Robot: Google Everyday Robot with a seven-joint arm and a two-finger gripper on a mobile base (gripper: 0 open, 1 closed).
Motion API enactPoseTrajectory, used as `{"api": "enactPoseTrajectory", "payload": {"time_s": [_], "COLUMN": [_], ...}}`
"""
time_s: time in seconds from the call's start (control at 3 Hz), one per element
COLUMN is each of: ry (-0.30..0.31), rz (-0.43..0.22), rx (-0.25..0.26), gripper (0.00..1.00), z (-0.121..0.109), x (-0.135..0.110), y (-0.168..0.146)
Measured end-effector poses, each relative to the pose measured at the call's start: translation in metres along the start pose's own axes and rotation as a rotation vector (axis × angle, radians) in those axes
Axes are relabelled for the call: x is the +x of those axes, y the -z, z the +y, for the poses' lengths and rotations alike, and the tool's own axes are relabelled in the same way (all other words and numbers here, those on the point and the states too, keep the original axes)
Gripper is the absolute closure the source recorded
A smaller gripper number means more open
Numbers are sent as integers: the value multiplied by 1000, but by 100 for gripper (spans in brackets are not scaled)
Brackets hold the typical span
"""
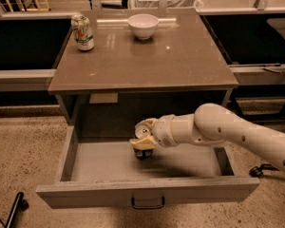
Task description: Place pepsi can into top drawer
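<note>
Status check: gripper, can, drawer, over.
Gripper inside open top drawer, opening around pepsi can. Can upright, low over drawer floor; touchdown unclear. Green-white can, white bowl up on tabletop, out of the way.

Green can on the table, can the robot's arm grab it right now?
Probably not yet. The gripper is inside the top drawer, under the tabletop, its fingers opening around the pepsi can. It must back out first.
</note>
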State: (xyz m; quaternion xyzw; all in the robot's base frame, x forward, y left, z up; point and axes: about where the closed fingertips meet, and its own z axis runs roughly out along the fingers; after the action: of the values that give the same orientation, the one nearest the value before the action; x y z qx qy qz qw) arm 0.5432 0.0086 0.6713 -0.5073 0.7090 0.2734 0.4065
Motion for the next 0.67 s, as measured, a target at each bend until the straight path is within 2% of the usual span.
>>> {"api": "enactPoseTrajectory", "payload": {"time_s": [0.33,0.67], "ry": [0,40], "rz": [0,3], "rx": [0,-24], "gripper": [35,12], "z": [0,5], "x": [0,-7], "y": [0,4]}}
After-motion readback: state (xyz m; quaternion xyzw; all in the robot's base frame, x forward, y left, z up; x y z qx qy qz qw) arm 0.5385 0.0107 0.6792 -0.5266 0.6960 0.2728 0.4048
